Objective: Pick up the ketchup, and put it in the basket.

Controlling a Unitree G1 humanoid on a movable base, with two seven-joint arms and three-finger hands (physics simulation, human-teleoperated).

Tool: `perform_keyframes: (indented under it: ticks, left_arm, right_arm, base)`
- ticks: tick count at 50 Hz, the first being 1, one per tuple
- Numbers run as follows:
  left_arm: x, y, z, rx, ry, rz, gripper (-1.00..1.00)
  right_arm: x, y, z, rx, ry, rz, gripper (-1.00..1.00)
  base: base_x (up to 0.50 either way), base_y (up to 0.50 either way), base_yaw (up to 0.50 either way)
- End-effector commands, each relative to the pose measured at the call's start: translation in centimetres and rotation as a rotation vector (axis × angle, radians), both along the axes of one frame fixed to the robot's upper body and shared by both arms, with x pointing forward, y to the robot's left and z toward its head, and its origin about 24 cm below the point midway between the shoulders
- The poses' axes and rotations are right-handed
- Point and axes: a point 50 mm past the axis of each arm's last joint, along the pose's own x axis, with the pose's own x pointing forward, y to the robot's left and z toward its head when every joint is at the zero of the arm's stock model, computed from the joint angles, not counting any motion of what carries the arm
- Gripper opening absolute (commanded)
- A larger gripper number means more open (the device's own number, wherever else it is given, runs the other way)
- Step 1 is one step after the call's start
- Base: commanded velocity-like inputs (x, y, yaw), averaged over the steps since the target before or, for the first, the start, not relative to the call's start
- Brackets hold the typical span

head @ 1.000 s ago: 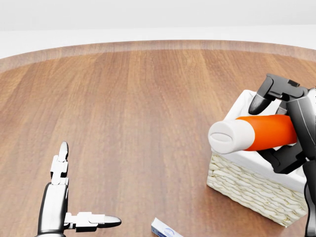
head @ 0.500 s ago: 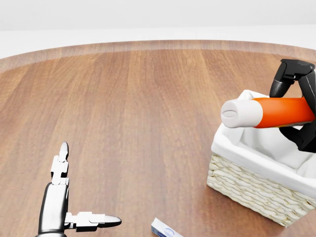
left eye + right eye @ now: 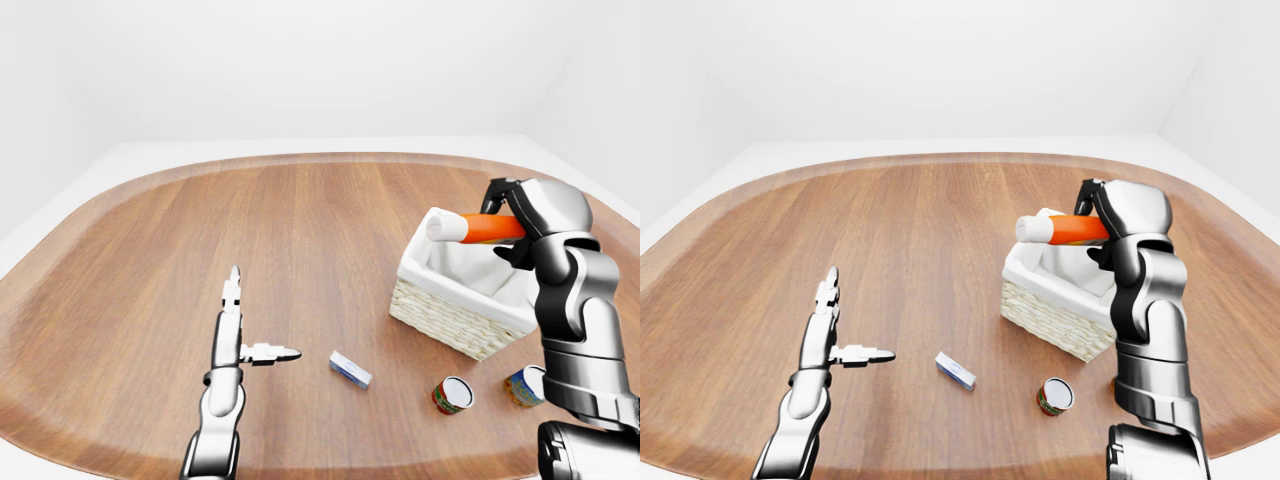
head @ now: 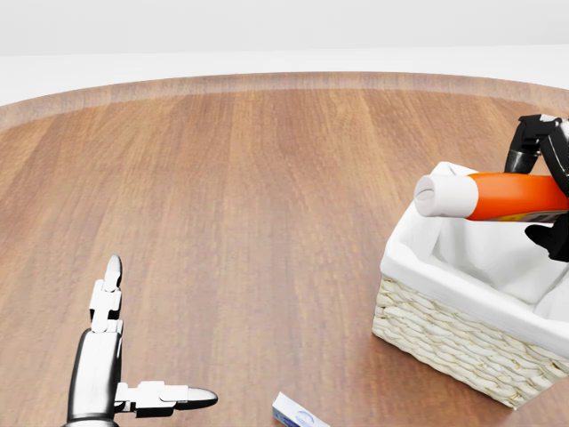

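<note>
The ketchup (image 4: 498, 197) is an orange bottle with a white cap, held on its side with the cap pointing left. My right hand (image 4: 544, 191) is shut on its orange body and holds it above the wicker basket (image 4: 453, 342), which has a white cloth lining. The bottle is over the basket's opening, clear of the rim, as the left-eye view (image 3: 470, 228) also shows. My left hand (image 4: 133, 356) is open and empty low over the table at the lower left of the head view.
A small blue-and-white box (image 3: 350, 369) lies on the wooden table (image 3: 300, 230) left of the basket. Two cans (image 3: 452, 394) (image 3: 524, 385) lie below the basket in the left-eye view. The table edge curves round behind.
My right hand has carried the ketchup up and to the right, from across the basket's near rim to over its opening. The left hand has not moved.
</note>
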Motion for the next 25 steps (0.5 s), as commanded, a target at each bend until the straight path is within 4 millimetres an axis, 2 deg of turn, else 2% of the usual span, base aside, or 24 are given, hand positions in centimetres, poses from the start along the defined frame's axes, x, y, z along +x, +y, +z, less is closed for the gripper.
perform_keyframes:
  ticks: [1,17,25]
  left_arm:
    - [-0.1,0.0,0.2,-0.002,-0.008,-0.002,1.00]
    - [-0.1,-0.1,0.2,0.000,-0.008,-0.003,1.00]
    - [-0.1,0.0,0.2,0.000,-0.010,-0.002,1.00]
  right_arm:
    - [1.1,-0.5,-1.0,0.002,0.011,-0.029,-1.00]
    - [3.0,-0.7,-3.7,0.012,0.052,-0.062,-1.00]
    - [3.6,-0.6,-4.3,-0.005,0.064,-0.071,-1.00]
  base:
    - [0.00,0.00,0.00]
    - [0.00,0.00,0.00]
    - [0.00,0.00,0.00]
